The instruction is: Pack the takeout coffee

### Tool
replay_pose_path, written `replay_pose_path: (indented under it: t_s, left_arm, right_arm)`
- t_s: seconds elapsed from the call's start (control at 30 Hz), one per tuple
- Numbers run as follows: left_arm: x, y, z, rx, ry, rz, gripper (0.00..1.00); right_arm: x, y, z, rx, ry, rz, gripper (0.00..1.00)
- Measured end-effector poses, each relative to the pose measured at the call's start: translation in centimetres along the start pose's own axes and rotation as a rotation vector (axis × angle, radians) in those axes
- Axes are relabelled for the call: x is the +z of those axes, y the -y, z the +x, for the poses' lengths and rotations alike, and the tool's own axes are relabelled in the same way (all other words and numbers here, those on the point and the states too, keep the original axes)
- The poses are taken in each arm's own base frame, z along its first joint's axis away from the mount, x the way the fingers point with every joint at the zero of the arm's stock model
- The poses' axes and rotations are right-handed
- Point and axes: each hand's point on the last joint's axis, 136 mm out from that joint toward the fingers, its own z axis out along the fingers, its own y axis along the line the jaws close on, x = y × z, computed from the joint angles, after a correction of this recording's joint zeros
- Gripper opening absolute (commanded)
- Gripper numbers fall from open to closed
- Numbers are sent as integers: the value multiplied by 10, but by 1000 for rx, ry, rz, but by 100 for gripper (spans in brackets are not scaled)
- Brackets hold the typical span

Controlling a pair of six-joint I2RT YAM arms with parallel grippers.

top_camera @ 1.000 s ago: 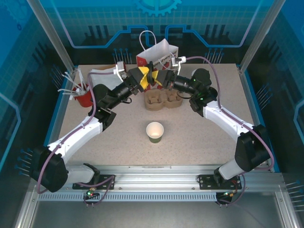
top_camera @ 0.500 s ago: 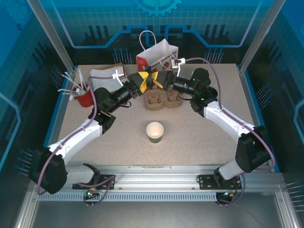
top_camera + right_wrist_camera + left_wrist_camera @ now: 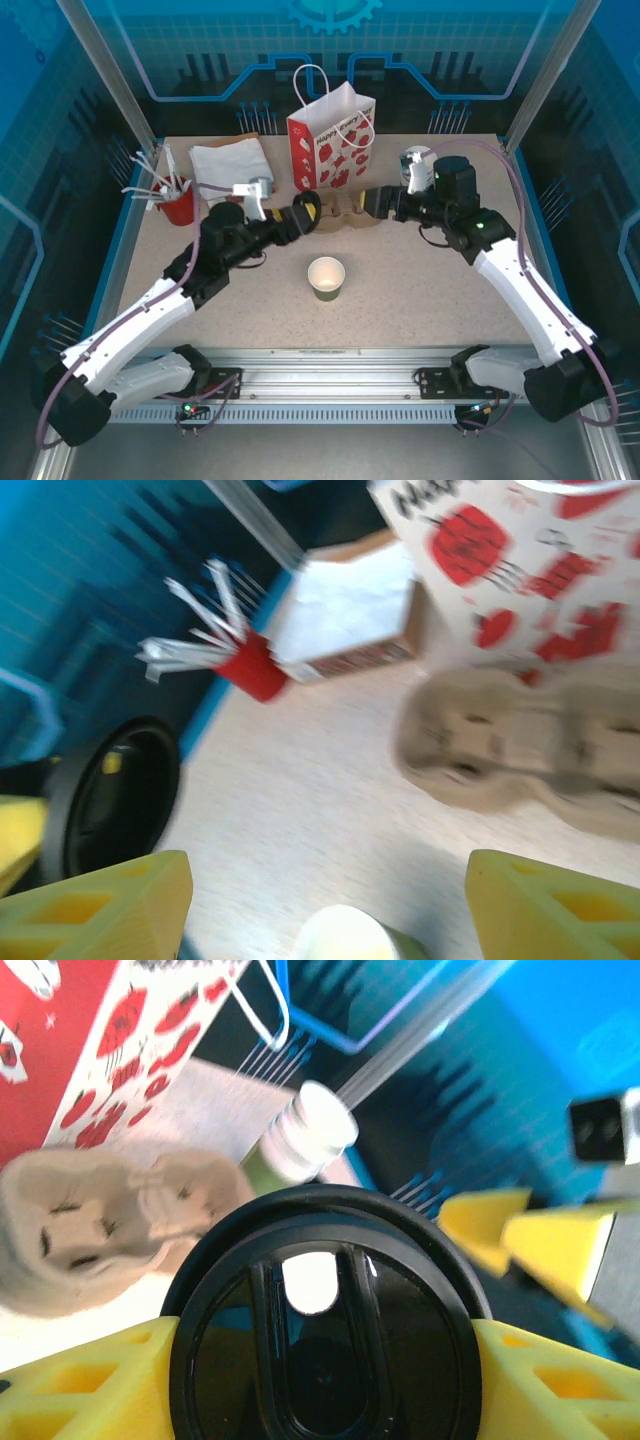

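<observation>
An olive-green paper cup [image 3: 326, 277] stands lidless and upright mid-table; the lidded takeout coffee is out of view. My left gripper [image 3: 305, 212] is shut on a round black lid [image 3: 320, 1340], its yellow fingers [image 3: 80, 1385] clamping the rim on both sides. It holds the lid on edge just left of the cardboard cup carrier [image 3: 345, 212]. My right gripper [image 3: 372, 202] is open at the carrier's right end with nothing between its fingers [image 3: 555, 905]. In the right wrist view the cup's [image 3: 345, 938] white rim sits low between them and the lid [image 3: 110, 800] is at far left.
A red-and-white paper bag [image 3: 332, 140] stands behind the carrier. A stack of lidless cups [image 3: 413, 165] is at the back right. A red cup of stirrers [image 3: 175, 205] and a box of napkins [image 3: 225, 160] sit at the back left.
Both grippers met at the lid in front of the bag; they have since drawn apart and lowered. The left keeps the lid, the right has let go and pulled back right.
</observation>
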Motion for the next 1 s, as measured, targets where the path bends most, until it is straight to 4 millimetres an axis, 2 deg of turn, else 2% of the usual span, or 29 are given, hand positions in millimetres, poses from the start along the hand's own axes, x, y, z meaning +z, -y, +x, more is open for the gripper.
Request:
replay_pose_path:
  t_s: [0.13, 0.27, 0.43, 0.67, 1.0]
  left_arm:
    - [9, -10, 43, 188, -146, -110, 62]
    - [24, -24, 86, 367, -307, -210, 62]
    - [30, -28, 121, 526, -434, -251, 62]
    - [33, -42, 138, 604, -510, -298, 62]
    - [40, -49, 147, 616, -555, -327, 62]
  right_arm:
    - [-13, 23, 20, -59, -58, 121, 75]
    - [-17, 40, 40, -80, -122, 186, 76]
    - [-19, 51, 59, -95, -176, 222, 79]
    - [-18, 58, 76, -95, -222, 232, 81]
    - [-18, 57, 77, -93, -225, 225, 82]
